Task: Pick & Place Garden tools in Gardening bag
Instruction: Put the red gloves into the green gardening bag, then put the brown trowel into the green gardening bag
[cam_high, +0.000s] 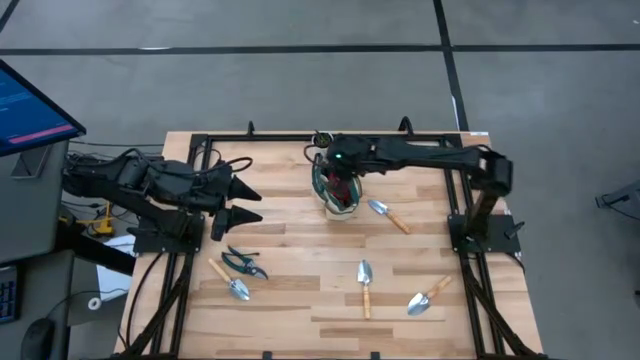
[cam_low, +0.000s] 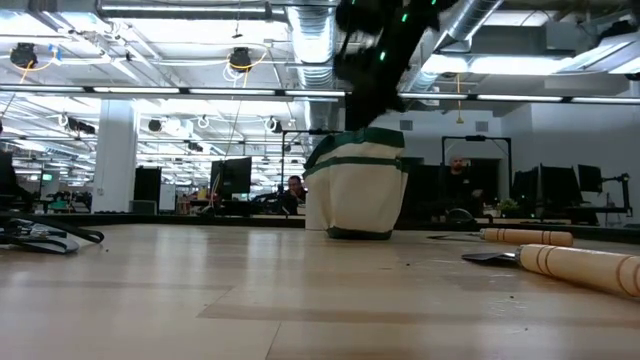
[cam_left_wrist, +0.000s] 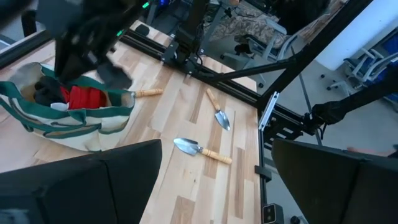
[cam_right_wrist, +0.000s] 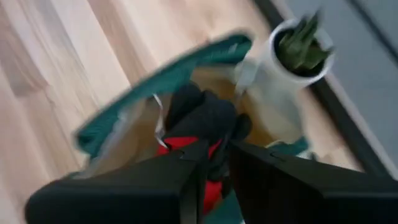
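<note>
The cream gardening bag (cam_high: 337, 197) with green trim stands upright at the middle far part of the table, with a red-and-black glove (cam_right_wrist: 199, 124) inside. My right gripper (cam_right_wrist: 216, 167) hangs just above the bag's mouth (cam_low: 362, 140), pointing steeply down, its fingers a narrow gap apart with nothing between them. Three trowels (cam_high: 388, 214) (cam_high: 365, 285) (cam_high: 428, 296) lie flat right of and nearer than the bag. Another trowel (cam_high: 232, 282) and the pruning shears (cam_high: 243, 262) lie at the near left. My left gripper (cam_high: 250, 202) waits open at the left, above the table.
A small white pot with a green plant (cam_right_wrist: 298, 59) stands right behind the bag on its far side. Black frame rails (cam_high: 300, 138) run along the table's far and side edges. Bare wood lies between the bag and the near trowels.
</note>
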